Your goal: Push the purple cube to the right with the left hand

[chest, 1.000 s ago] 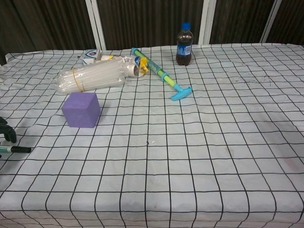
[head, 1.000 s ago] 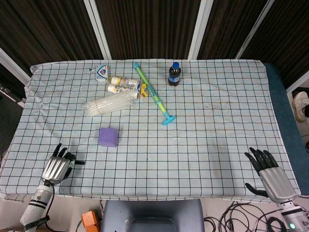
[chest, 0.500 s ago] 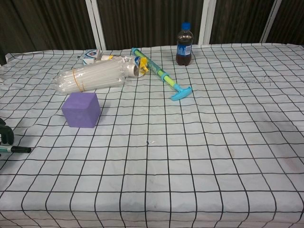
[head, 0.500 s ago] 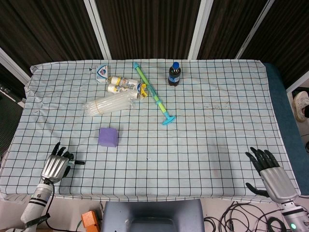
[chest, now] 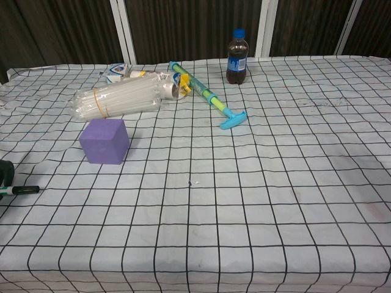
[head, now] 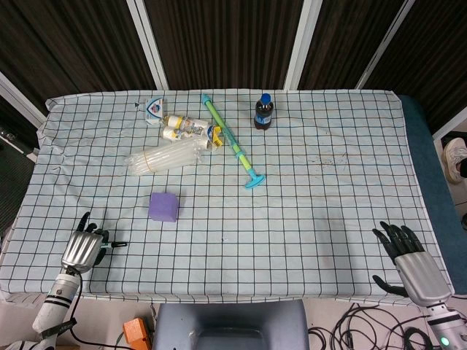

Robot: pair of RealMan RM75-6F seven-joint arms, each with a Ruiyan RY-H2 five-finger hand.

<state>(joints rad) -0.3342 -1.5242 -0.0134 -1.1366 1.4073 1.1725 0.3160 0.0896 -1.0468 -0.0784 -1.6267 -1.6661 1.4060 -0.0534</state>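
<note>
The purple cube [head: 164, 207] [chest: 105, 141] sits on the checked tablecloth, left of the middle. My left hand [head: 84, 249] lies at the near-left edge of the table, well to the near left of the cube and apart from it. It is closing on a green and black marker pen, which sticks out to the right. The chest view shows only its dark fingertips [chest: 5, 172] and the marker at the left border. My right hand [head: 412, 264] hovers at the near-right corner with its fingers spread and empty; the chest view does not show it.
Behind the cube lies a clear plastic bundle [head: 164, 157] [chest: 116, 99], with small bottles [head: 186, 127] and a white packet [head: 155, 108] beyond it. A green and blue stick [head: 233, 146] [chest: 211, 99] lies diagonally. A dark soda bottle [head: 263, 112] [chest: 236, 56] stands at the back.
My left hand has closed its fingers further and moved slightly forward. The cube and my right hand have not moved.
</note>
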